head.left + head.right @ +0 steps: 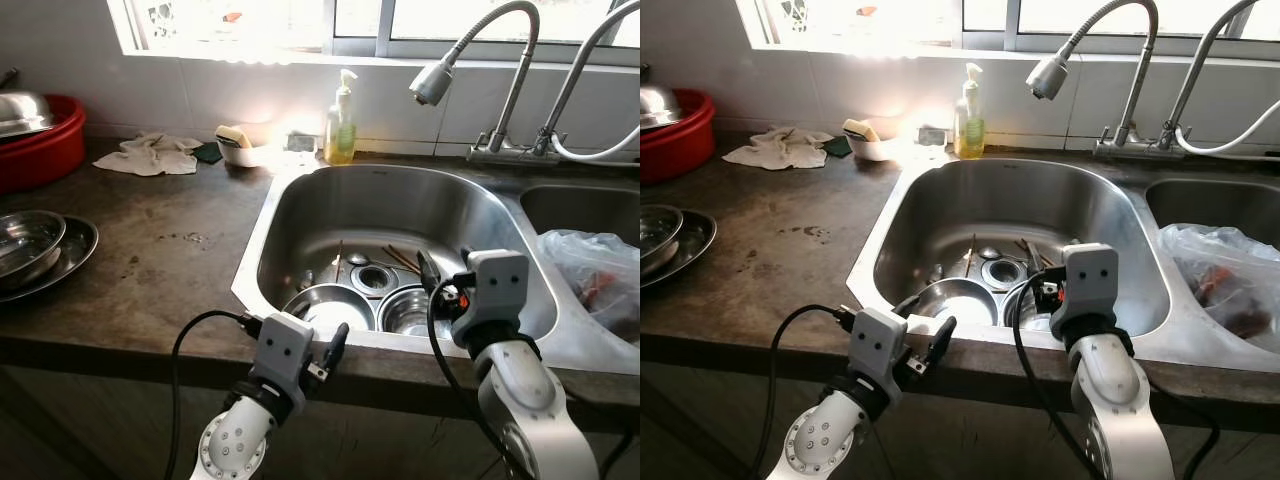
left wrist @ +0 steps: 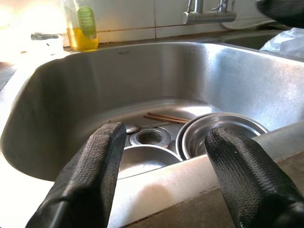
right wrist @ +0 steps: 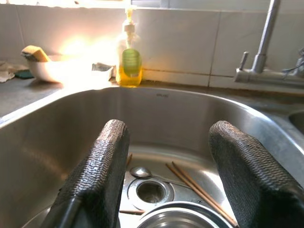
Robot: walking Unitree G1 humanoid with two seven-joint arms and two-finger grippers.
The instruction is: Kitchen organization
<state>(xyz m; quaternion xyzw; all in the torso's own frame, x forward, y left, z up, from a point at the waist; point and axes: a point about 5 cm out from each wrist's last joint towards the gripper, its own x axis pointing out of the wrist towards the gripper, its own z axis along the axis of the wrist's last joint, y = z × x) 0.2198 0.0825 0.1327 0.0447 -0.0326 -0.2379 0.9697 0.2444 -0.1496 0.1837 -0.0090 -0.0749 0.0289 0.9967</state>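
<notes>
Two steel bowls, one on the left (image 1: pixel 328 305) and one on the right (image 1: pixel 408 310), lie at the bottom of the steel sink (image 1: pixel 300 200). Near them are brown chopsticks (image 1: pixel 400 258) and a spoon (image 3: pixel 140 171) by the drain (image 1: pixel 374 277). My left gripper (image 1: pixel 300 342) is open at the sink's front rim, by the counter edge. My right gripper (image 1: pixel 445 270) is also open and is held over the front of the basin above the right bowl. Both wrist views look into the basin between spread fingers (image 2: pixel 90 175) with nothing held.
A yellow soap bottle (image 1: pixel 341 125) and a bowl with a sponge (image 1: pixel 238 145) stand behind the sink, to the left of a flexible faucet (image 1: pixel 432 82). A plastic bag (image 1: pixel 595 275) fills the right basin. On the left counter are steel plates (image 1: pixel 40 250), a white cloth (image 1: pixel 150 155) and a red basin (image 1: pixel 40 150).
</notes>
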